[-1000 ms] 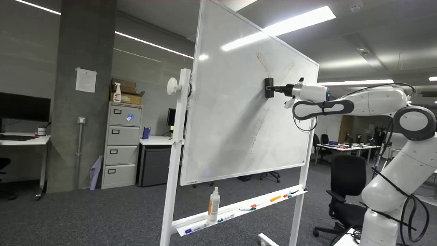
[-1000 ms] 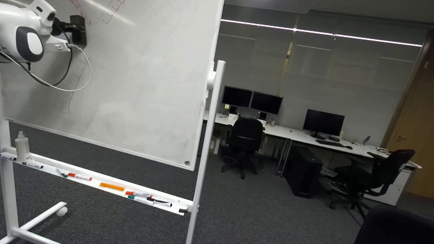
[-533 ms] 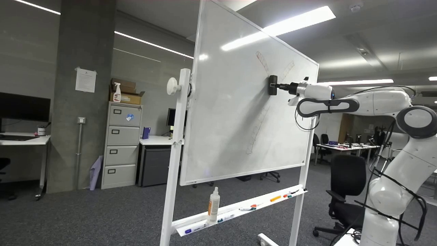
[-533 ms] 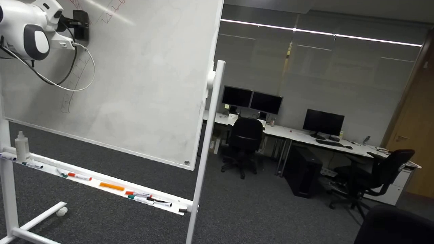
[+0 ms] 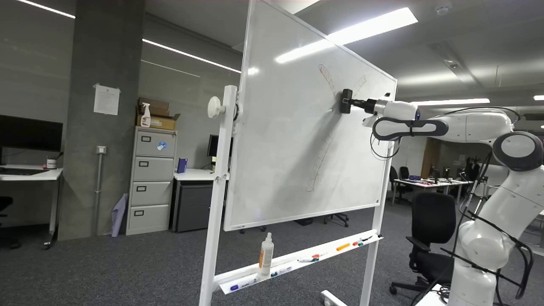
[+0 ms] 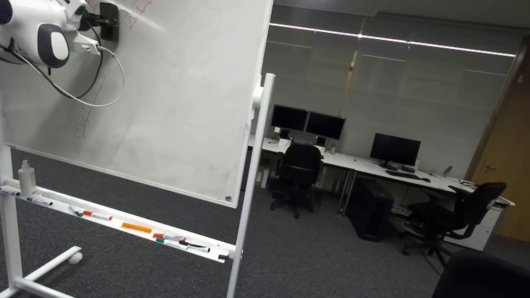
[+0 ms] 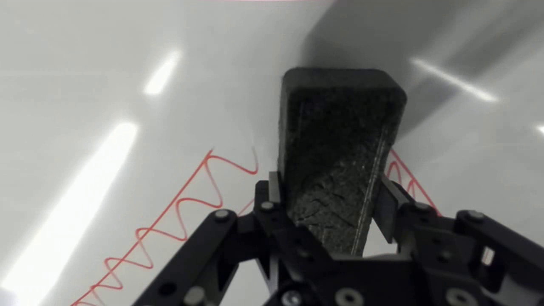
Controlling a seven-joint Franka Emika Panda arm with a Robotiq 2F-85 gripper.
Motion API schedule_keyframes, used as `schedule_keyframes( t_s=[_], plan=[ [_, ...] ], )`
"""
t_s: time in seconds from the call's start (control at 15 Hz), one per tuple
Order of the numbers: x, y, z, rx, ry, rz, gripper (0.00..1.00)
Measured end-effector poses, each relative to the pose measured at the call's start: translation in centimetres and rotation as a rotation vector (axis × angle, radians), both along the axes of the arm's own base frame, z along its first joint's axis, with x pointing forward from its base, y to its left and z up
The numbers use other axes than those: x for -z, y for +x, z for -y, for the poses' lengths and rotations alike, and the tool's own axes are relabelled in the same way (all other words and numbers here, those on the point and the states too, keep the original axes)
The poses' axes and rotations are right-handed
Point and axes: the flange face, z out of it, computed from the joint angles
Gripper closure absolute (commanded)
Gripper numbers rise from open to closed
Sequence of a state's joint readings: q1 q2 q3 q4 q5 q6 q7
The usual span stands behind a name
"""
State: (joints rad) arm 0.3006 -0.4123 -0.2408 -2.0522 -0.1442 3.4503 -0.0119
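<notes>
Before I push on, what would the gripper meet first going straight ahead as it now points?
The glossy white rectangular whiteboard, by way of the black block-shaped eraser that the jaws hold. The eraser looks to be against the whiteboard or just short of it; the views leave actual contact unclear.

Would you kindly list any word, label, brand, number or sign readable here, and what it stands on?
None can be read in any view.
Sheet on the pillar: print too small.
Blue sticker: too small.
Spray bottle: label too small.
Bottle on the tray: label too blurred.
Markers: print too small.
Red zigzags on the whiteboard: drawn marks, not letters.
Black block in the hand: no lettering seen.
</notes>
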Motion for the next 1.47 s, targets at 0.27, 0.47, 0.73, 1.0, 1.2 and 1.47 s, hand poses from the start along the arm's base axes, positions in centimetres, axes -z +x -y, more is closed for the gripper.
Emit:
schedule_keyframes(
  t_s=[0.27, 0.47, 0.73, 1.0, 1.2, 1.47],
  plan=[
    [-0.4, -0.1, 0.6, 0.014, 0.002, 0.008, 0.45],
    [-0.3, 0.0, 0.5, 0.013, 0.001, 0.005, 0.7],
    [0.5, 0.8, -0.5, -0.003, -0.011, -0.013, 0.7],
    [0.6, 1.4, -2.3, -0.038, -0.031, -0.027, 0.7],
    [-0.4, 1.4, -2.7, -0.043, -0.055, -0.043, 0.7],
    [-1.7, 1.5, -4.0, -0.06, -0.098, -0.057, 0.7]
  ],
)
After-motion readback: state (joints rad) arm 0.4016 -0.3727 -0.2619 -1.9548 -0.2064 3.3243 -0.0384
